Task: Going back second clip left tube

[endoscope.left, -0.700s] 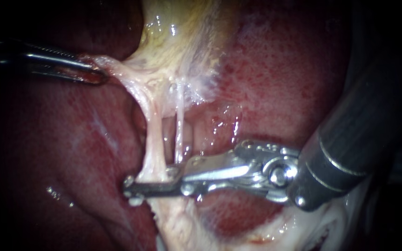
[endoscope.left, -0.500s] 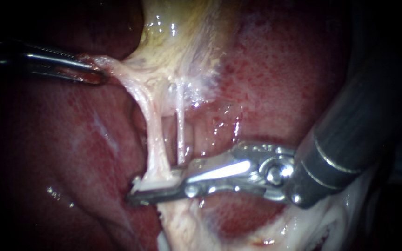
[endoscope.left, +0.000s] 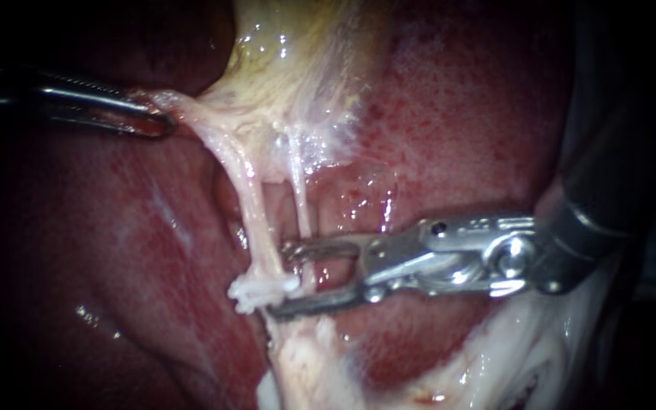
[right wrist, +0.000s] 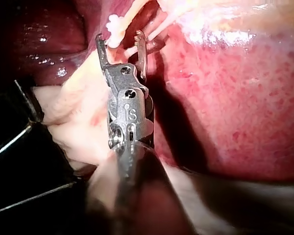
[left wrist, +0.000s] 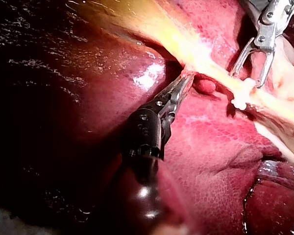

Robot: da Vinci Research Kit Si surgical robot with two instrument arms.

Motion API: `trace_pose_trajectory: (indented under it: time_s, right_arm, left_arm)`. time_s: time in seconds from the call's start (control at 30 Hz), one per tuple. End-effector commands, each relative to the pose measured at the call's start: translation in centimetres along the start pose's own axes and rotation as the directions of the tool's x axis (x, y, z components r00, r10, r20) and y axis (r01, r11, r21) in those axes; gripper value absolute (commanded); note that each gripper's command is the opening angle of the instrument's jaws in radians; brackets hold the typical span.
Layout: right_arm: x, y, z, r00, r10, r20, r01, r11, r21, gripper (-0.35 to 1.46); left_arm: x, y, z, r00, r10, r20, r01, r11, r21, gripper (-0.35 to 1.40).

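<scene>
Now the right instrument [endoscope.left: 279, 279] jaws gape beside the clip [endoscope.left: 256, 292], while the left instrument [endoscope.left: 162, 121] jaws clamp the gallbladder [endoscope.left: 290, 68] edge.

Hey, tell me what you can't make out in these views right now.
Far side of the clip: endoscope view, hidden behind the left tube.
Lower end of the thin tube: endoscope view, covered by the right instrument, at its lower jaw.
Shaft of the left instrument: endoscope view, lost in darkness.

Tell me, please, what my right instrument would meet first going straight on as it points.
Most likely the white clip on the left tube, just ahead of the right instrument, whose jaws are open; the thin tube seems to lie between them, depth unclear.
</scene>
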Motion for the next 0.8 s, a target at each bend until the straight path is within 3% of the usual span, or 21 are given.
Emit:
trace_pose_trajectory:
  time_s: [0.03,0.23,0.4,0.57,0.8]
  right_arm:
    - [0.02,-0.01,-0.13,1.000,-0.026,0.000,0.026,1.000,-0.002,0.50]
    - [0.06,-0.05,-0.74,0.990,-0.141,0.007,0.141,0.990,-0.026,0.50]
    - [0.09,-0.04,-1.07,0.983,-0.180,0.027,0.181,0.983,-0.039,0.50]
    - [0.13,-0.03,-1.22,0.975,-0.204,0.083,0.208,0.977,-0.050,0.50]
    - [0.10,-0.04,-1.25,0.973,-0.216,0.088,0.221,0.974,-0.052,0.50]
  left_arm:
    - [0.00,0.00,0.00,1.0000,0.000,0.000,0.000,1.000,0.001,-0.35]
    - [-0.01,-0.02,-0.01,1.0000,0.000,0.000,0.000,1.000,0.003,-0.35]
    - [-0.01,-0.04,-0.01,1.0000,0.001,0.000,-0.001,1.000,0.003,-0.35]
    - [-0.08,-0.05,0.08,1.0000,0.004,-0.001,-0.004,1.000,0.009,-0.35]
    - [-0.27,-0.18,0.36,1.0000,0.004,-0.001,-0.004,1.000,0.013,-0.35]
